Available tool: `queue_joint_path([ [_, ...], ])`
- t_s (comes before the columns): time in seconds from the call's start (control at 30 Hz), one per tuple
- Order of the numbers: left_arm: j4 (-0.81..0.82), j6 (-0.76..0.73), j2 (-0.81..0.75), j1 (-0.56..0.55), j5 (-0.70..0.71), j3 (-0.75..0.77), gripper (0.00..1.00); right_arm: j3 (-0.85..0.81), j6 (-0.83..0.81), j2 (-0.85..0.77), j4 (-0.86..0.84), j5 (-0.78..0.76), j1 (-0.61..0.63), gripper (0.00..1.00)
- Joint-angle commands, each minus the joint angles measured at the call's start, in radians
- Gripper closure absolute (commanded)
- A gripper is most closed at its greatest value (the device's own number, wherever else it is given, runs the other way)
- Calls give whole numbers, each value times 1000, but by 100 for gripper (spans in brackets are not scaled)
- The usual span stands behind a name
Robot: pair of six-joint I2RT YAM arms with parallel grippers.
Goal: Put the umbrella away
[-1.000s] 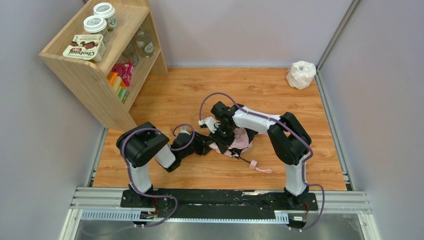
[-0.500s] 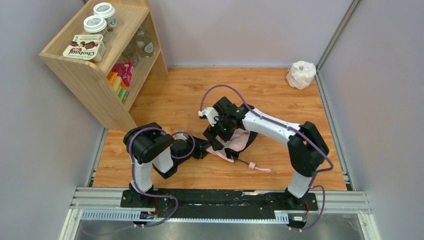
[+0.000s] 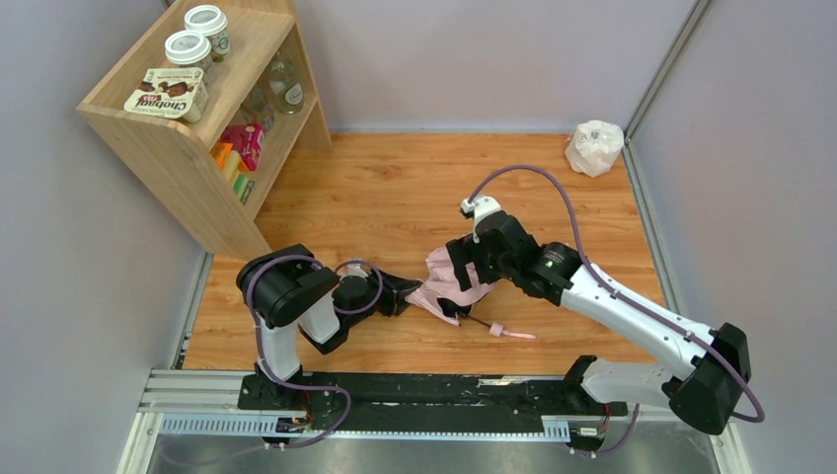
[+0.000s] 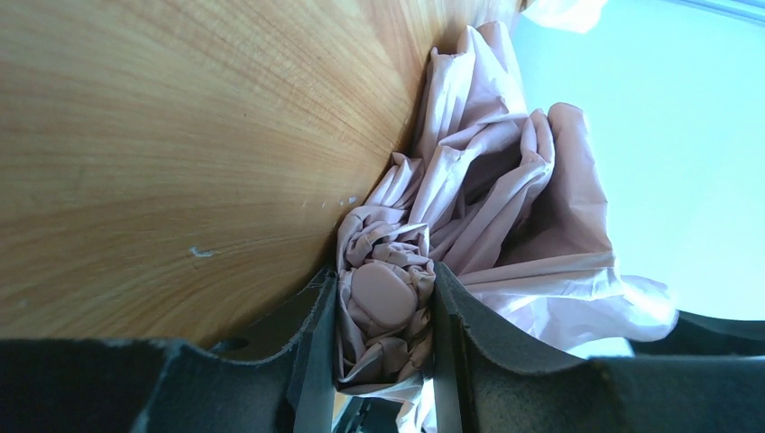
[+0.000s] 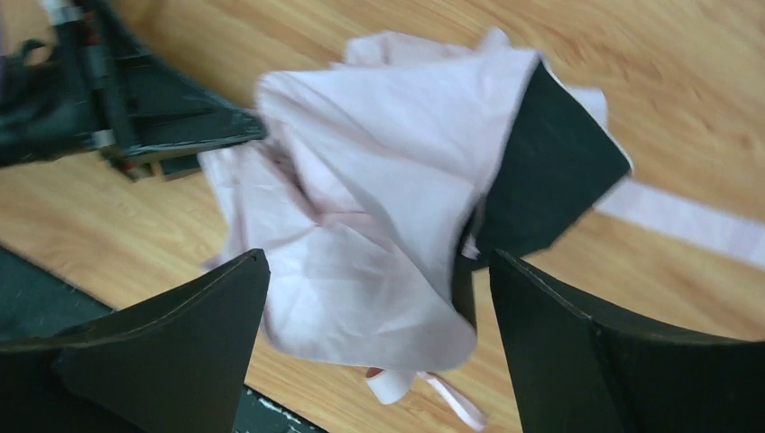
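umbrella (image 3: pixel 446 286) central on table (image 3: pixel 395 188), off its edges, end clamped in left claw (image 4: pixel 383 284); right claw (image 5: pixel 379 262) gapes above

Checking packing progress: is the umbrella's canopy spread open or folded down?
Folded down but loose: the umbrella is a crumpled pink bundle, fabric unwrapped, one bunched end clamped in the left gripper's jaws.

Left arm is crouching low, elbow folded, reaching rightward, and the left gripper (image 4: pixel 383 302) is pinching the umbrella (image 4: pixel 505 207) tight between both fingers. Right arm is stretching out long and leftward, the right gripper (image 5: pixel 379 262) hanging with jaws spread wide.
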State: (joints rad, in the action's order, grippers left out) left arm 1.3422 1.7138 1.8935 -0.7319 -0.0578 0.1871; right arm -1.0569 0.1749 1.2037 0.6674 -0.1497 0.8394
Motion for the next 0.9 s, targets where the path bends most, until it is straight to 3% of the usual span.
queue_joint_path([
  [0.0,-219,-86,-34,-8,10,-14,100,100,285,-71,-13,-269,-2,5],
  [0.1,-253,-100,-65,-8,18,-12,100,113,264,-142,-21,-208,-17,2],
  [0.17,-264,-102,-76,-8,15,-8,100,139,212,-171,-72,-60,-55,3],
  [0.27,-264,-95,-80,-8,10,0,100,179,242,-153,-124,169,-132,23],
  [0.33,-264,-91,-83,-8,12,9,100,208,282,-133,-163,290,-134,30],
  [0.37,-264,-89,-85,-8,13,11,100,221,323,-128,-178,323,-132,28],
  [0.47,-276,-88,-93,-8,18,17,100,284,461,-151,-227,355,-132,5],
  [0.53,-285,-91,-102,-8,18,20,100,329,579,-185,-261,332,-132,0],
  [0.6,-287,-92,-108,-8,18,25,100,400,704,-211,-360,338,-128,1],
  [0.67,-291,-92,-114,-8,15,29,100,416,773,-208,-319,268,-128,8],
  [0.77,-301,-97,-128,-8,7,29,100,428,668,-225,-328,162,-131,21],
  [0.87,-310,-100,-140,-9,9,17,100,402,461,-172,-357,93,-143,50],
])
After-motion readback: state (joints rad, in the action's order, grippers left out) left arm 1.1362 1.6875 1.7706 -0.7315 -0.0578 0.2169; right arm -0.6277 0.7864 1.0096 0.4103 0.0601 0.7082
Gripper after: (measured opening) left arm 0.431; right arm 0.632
